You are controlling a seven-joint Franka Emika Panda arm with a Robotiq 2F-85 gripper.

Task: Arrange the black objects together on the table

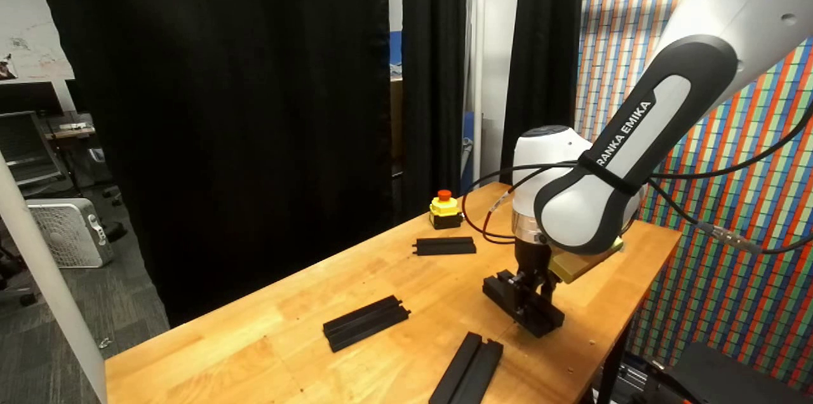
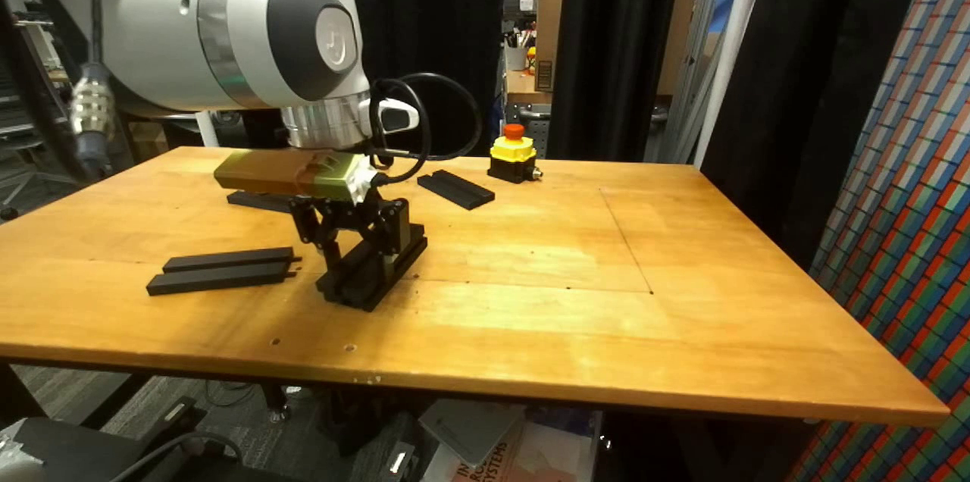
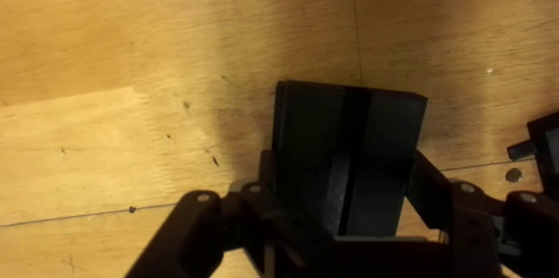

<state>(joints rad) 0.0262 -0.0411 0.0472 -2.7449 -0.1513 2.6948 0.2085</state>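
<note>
My gripper point(image 1: 535, 302) points down with its fingers pressed against both long sides of a black bar point(image 1: 544, 323). The fingers point(image 3: 343, 173) and this grooved bar point(image 3: 312, 125) also show in the wrist view. I cannot tell whether the bar touches the wooden table point(image 1: 267, 334) or is slightly above it. Three other black bars lie apart: one near the table edge point(image 1: 467, 369), one mid-table point(image 1: 366, 323), one by the yellow-and-red button point(image 1: 446, 246). In an exterior view the gripper point(image 2: 361, 266) partly hides the mid-table bar point(image 2: 259, 201). A bar's end with a peg point(image 3: 550, 151) shows at the wrist view's right edge.
The yellow-and-red button point(image 2: 513, 152) stands upright on its black base at the table's back edge. Black cables point(image 2: 455, 141) loop beside the wrist. Black curtains point(image 1: 222, 105) hang behind the table. The table's front edge point(image 2: 530, 395) runs close to the held bar.
</note>
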